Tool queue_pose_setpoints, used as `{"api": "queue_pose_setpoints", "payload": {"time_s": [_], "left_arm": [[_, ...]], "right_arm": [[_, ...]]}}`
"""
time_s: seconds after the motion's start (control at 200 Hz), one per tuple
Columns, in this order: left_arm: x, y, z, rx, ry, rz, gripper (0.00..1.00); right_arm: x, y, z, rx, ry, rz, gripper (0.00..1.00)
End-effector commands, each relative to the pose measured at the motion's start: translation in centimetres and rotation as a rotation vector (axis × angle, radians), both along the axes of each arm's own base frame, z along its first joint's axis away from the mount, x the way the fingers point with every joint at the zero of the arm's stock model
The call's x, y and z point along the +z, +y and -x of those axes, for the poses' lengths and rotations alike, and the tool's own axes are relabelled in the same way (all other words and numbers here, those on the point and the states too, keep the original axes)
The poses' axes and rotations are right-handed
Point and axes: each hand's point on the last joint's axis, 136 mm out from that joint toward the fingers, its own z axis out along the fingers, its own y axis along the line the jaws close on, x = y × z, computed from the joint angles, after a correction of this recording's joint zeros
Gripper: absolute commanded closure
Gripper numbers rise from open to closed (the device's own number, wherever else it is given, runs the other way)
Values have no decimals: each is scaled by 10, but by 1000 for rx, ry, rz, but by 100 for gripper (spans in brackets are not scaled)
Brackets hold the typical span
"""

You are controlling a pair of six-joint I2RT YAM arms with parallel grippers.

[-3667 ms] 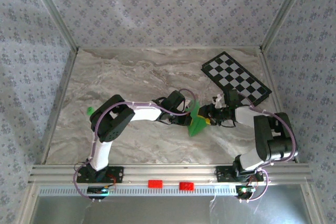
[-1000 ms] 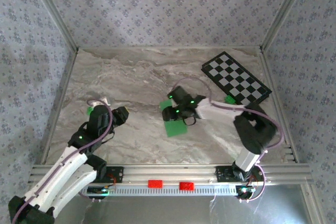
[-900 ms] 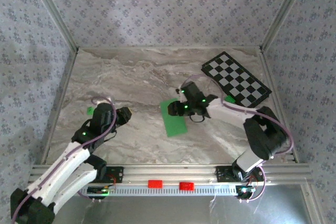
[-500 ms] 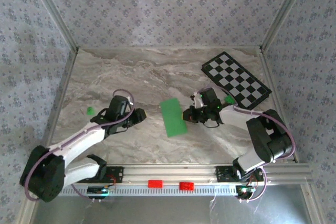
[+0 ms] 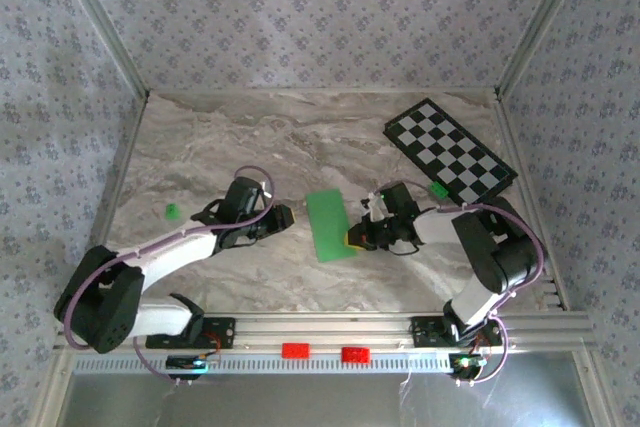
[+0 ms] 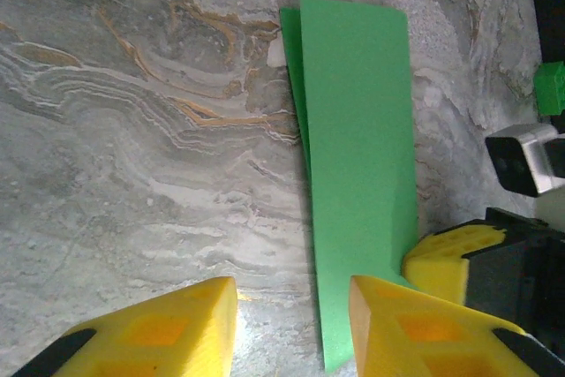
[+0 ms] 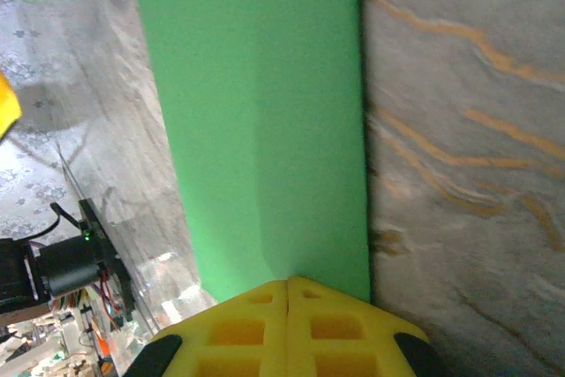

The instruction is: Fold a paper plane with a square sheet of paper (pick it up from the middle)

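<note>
Right gripper (image 5: 355,238) fingers pressed together, yellow tips on the near right edge of the green sheet of paper (image 5: 330,225); can't tell if a layer is pinched between them; left gripper (image 6: 291,306) fingers apart, holding nothing, just left of the sheet; sheet lies mid-surface, folded in half into a long strip, layers slightly offset along the left edge; marble surface (image 5: 220,137) around it; checkered board (image 5: 450,152) far right; small green block (image 5: 438,190) beside the board.
</note>
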Motion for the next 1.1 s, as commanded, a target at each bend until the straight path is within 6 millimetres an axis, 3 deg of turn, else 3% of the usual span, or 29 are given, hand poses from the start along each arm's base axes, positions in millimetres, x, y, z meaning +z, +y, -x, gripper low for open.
{"api": "queue_pose_setpoints", "payload": {"time_s": [0.0, 0.22, 0.59, 0.91, 1.094], "left_arm": [[11, -16, -6, -29, -11, 52, 61], [5, -36, -7, -73, 28, 98, 54], [-14, -74, -13, -149, 100, 149, 54], [-29, -90, -12, -174, 134, 157, 59], [-27, -93, -14, -178, 128, 169, 66]], "right_arm": [[-11, -4, 4, -28, 39, -1, 96], [-13, -11, 1, -79, 58, -30, 95], [-20, -17, 2, -106, 80, -31, 94], [-23, -19, 3, -111, 88, -28, 94], [-21, -18, 1, -115, 84, -34, 93]]}}
